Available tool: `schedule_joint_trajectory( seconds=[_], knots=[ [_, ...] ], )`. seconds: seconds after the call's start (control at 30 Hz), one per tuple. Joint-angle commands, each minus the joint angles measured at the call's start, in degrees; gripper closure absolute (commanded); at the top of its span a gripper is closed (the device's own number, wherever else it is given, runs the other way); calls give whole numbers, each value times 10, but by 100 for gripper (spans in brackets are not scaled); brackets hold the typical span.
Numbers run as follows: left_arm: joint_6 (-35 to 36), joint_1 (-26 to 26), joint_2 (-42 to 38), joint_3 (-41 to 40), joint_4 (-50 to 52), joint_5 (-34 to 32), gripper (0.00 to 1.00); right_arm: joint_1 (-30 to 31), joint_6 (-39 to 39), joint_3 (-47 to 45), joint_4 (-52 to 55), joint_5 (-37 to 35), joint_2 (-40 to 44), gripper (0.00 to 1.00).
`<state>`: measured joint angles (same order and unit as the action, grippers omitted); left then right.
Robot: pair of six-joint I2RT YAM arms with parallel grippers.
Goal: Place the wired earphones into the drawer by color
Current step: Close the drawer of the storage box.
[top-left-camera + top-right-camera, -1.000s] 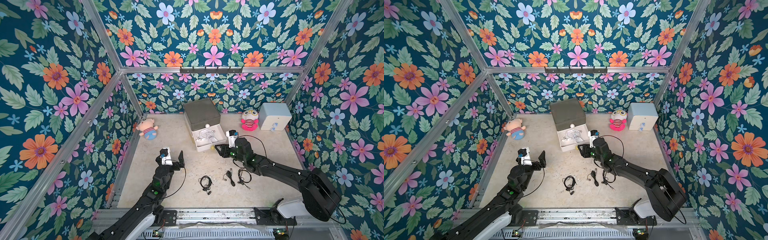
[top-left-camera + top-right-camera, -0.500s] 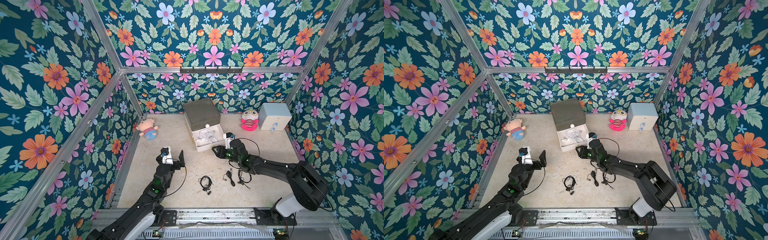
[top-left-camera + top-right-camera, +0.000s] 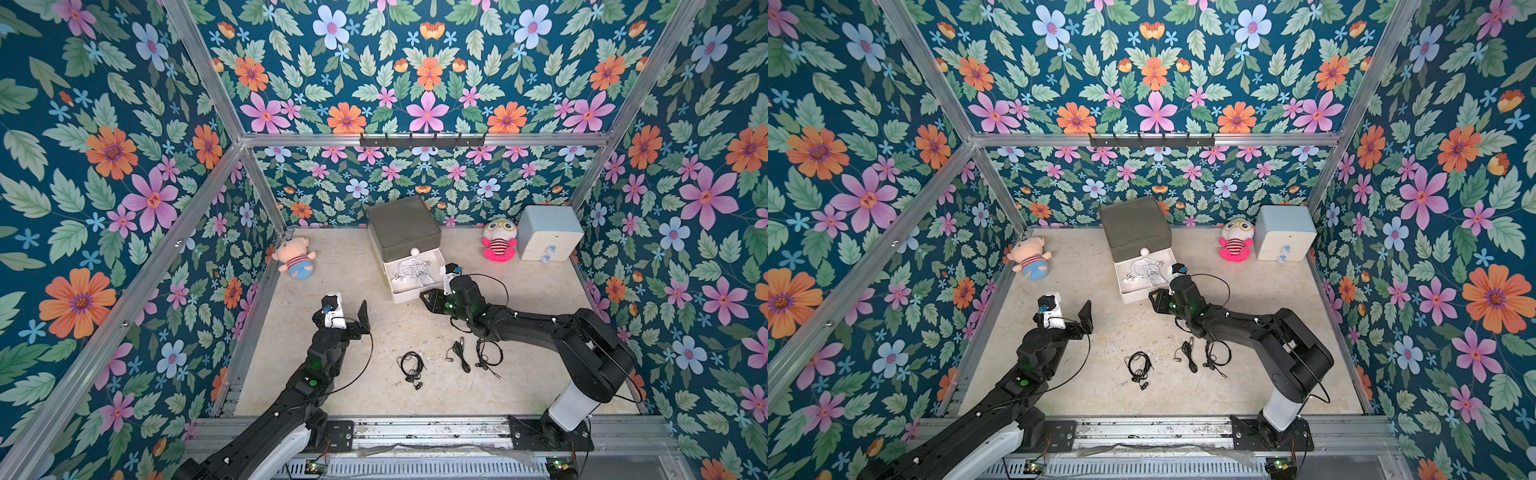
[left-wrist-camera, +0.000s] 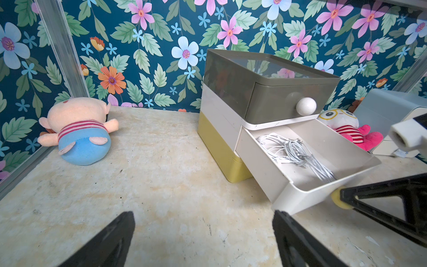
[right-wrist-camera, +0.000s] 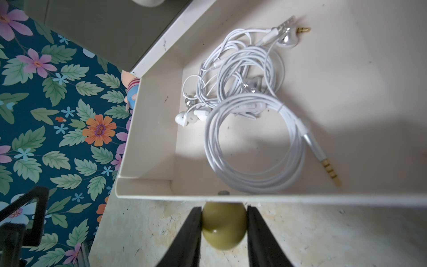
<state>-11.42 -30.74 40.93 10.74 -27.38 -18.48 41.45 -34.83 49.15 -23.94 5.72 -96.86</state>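
The drawer chest [image 3: 405, 224] stands at the back, grey tier on top, mustard tier [image 4: 217, 148] at the bottom. Its white middle drawer [image 3: 409, 296] is pulled out. White wired earphones [image 5: 249, 104] lie coiled inside it, also visible from above [image 3: 411, 270]. My right gripper [image 5: 223, 215] is shut on that drawer's olive ball knob [image 5: 223, 228], both fingers touching it. Three black earphones [image 3: 411, 365] [image 3: 461, 353] [image 3: 488, 353] lie on the floor in front. My left gripper [image 3: 349, 309] hangs open and empty left of the chest.
A pig plush [image 3: 296, 259] lies at the back left. A pink plush [image 3: 498, 245] and a pale blue two-drawer chest [image 3: 548, 237] stand at the back right. Floral walls close in three sides. The right arm stretches over the black earphones.
My right gripper has shifted slightly left along the drawer front and its jaws have closed onto the knob. The left arm has not moved.
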Motion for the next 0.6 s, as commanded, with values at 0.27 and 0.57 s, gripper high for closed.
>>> schedule_joint_trajectory(
  seconds=[0.27, 0.57],
  knots=[
    [4, 1, 0, 2, -11, 1, 1, 0, 1, 11, 12, -15, -5, 70],
    [4, 1, -1, 2, -10, 1, 1, 0, 5, 35, 34, -43, 3, 71]
  ],
)
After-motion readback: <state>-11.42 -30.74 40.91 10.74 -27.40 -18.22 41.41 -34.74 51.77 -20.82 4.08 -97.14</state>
